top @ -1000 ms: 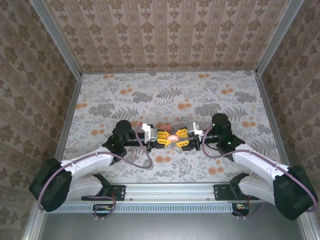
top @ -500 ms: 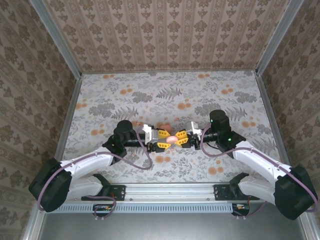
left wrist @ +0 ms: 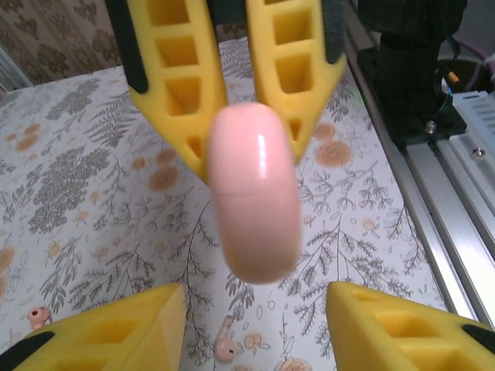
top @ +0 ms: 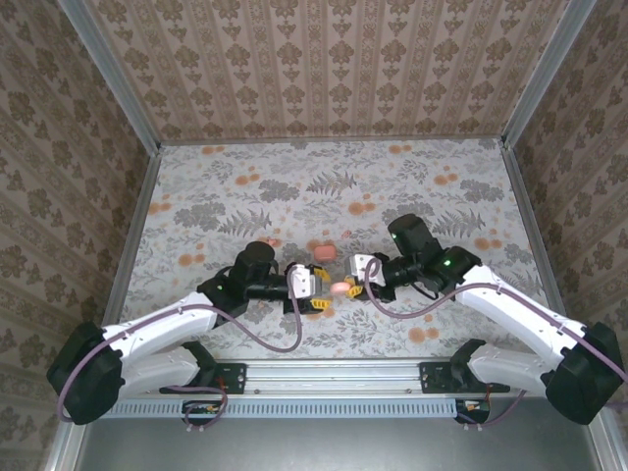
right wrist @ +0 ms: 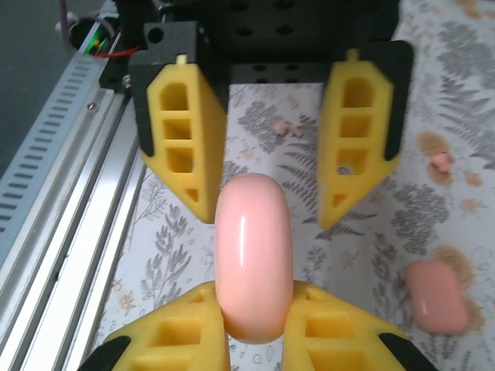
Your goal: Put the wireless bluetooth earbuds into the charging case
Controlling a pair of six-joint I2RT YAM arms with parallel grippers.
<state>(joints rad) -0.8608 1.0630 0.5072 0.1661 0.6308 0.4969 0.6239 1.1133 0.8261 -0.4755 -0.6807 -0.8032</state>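
Case [right wrist: 254, 259] is off the table [top: 196, 196], front centre, between the two arms. Its long axis runs along the line from one gripper to the other. The near end is clamped in the right gripper [right wrist: 255, 297], whose jaws are closed on it. The free rounded end points at the left gripper [left wrist: 254, 297]. Left jaws are open, one finger on each side of that free end, with a gap to the case on both sides. Both earbuds [right wrist: 290, 127] [right wrist: 441, 161] lie loose on the table, apart from each other. A darker pink rounded-rectangle piece [right wrist: 437, 296] lies flat behind the grippers; cannot tell what part it is.
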